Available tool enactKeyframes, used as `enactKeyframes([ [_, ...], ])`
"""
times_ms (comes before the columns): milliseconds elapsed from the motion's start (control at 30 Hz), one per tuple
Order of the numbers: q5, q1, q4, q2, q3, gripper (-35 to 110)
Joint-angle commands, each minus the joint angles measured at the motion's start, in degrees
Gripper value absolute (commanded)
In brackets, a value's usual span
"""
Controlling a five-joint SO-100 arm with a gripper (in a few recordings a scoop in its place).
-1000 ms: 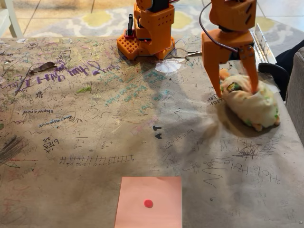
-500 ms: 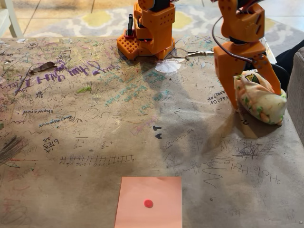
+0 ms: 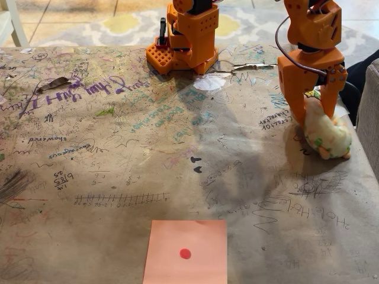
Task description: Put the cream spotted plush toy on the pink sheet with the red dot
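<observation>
A brown paper-covered surface [image 3: 118, 177], scribbled over with pen marks, is seen across the frame in the fixed view. At the bottom centre, the salmon-pink square paper sheet with a small red dot at its middle [image 3: 185, 253] is laid flat on it, cut by the lower edge. At the top centre, the orange arm base [image 3: 183, 38] is mounted. At the upper right, the orange two-finger tool [image 3: 314, 109] is closed around the upper end of the soft cream plush toy with orange and green speckles [image 3: 325, 136], well apart from the sheet.
</observation>
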Motion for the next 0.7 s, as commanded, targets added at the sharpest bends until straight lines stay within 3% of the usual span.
enactKeyframes([
  [0, 0.4, 3.3, 4.8, 6.1, -4.7, 2],
  [233, -0.4, 9.2, 17.2, 21.4, -7.6, 2],
  [500, -0.3, 7.5, 37.3, 41.4, -31.6, 2],
  [667, 2.9, 6.9, 42.6, 50.9, -40.8, 2],
])
